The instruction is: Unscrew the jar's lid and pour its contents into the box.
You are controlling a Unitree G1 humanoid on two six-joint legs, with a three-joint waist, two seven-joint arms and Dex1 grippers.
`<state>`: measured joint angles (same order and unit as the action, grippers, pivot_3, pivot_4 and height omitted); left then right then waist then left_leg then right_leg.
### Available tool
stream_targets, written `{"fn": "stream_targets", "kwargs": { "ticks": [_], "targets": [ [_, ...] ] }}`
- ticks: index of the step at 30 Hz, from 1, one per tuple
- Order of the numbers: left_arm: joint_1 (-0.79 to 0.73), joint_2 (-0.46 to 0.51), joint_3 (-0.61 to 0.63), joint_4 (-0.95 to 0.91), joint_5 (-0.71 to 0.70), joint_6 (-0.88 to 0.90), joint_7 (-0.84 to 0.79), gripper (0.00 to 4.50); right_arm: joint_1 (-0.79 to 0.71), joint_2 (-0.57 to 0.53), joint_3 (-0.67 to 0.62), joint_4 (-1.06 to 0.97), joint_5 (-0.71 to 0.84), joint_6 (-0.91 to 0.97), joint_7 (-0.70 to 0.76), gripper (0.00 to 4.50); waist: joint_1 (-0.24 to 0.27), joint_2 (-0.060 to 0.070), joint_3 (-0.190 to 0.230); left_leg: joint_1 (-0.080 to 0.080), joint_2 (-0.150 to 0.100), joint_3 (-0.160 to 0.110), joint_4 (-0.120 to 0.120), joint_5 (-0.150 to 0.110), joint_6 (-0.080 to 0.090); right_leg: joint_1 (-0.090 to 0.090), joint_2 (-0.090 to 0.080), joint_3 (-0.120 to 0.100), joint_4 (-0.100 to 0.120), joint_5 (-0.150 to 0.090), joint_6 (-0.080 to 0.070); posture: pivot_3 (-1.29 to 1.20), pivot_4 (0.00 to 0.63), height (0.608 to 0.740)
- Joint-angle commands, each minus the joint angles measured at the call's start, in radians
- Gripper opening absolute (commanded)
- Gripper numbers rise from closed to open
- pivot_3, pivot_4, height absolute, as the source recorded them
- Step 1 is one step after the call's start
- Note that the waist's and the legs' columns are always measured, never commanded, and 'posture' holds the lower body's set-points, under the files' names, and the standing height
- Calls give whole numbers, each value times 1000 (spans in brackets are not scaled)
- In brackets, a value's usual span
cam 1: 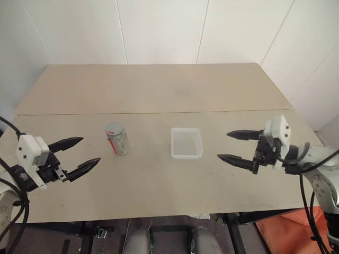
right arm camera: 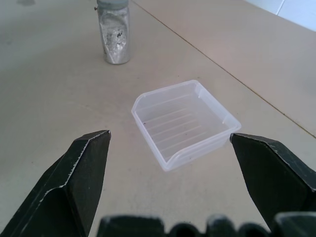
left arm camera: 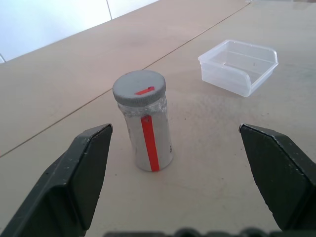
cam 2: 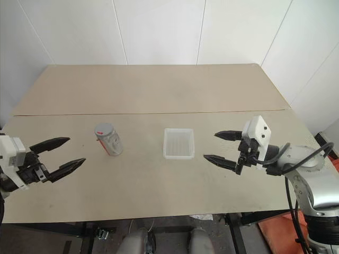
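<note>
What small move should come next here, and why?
Probably ease the left hand forward around the jar and close on its body. The jar stands upright with its lid still screwed on, the box beside it holds nothing, and both hands are open and apart from everything. The right hand could then come to the lid.

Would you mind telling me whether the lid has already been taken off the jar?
No, the grey lid sits on top of the upright jar, which stands alone on the table beside the box.
</note>
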<state>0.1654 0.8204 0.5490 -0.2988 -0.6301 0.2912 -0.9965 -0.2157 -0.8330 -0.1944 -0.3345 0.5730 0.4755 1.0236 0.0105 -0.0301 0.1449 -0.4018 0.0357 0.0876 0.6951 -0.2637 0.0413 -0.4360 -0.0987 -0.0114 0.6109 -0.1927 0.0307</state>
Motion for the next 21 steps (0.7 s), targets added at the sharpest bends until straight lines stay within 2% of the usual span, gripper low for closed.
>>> {"fn": "stream_targets", "kwargs": {
  "ticks": [1,4,11,18,21],
  "targets": [
    [-18,1,13,-14,-5,-10,3,4481,1,-22,-36,-47,8,0,-12,4500,0,0,0,0,0,0,0,0,0,0,0,0,0,0,0,0,150,740],
    [-20,-29,-21,-20,16,-23,28,4481,6,-35,-13,-55,-34,4,-35,4500,0,0,0,1,0,0,0,0,0,0,0,0,0,0,0,0,150,740],
    [36,-114,-34,-49,71,-57,105,4481,-71,-29,-3,-64,-29,10,-53,4500,-4,0,0,1,0,0,0,0,0,0,0,1,0,0,0,0,150,740],
    [-98,-192,-149,86,155,-122,160,4481,-146,-23,69,-101,-50,34,-75,4500,4,0,0,2,-1,0,0,0,0,2,0,0,0,-2,-5,0,150,740],
    [-187,-218,-205,167,186,-150,173,4481,-157,-12,87,-117,-44,32,-80,4500,3,0,0,2,-1,-1,0,0,0,3,0,0,-1,0,0,0,150,740]
  ]
}}
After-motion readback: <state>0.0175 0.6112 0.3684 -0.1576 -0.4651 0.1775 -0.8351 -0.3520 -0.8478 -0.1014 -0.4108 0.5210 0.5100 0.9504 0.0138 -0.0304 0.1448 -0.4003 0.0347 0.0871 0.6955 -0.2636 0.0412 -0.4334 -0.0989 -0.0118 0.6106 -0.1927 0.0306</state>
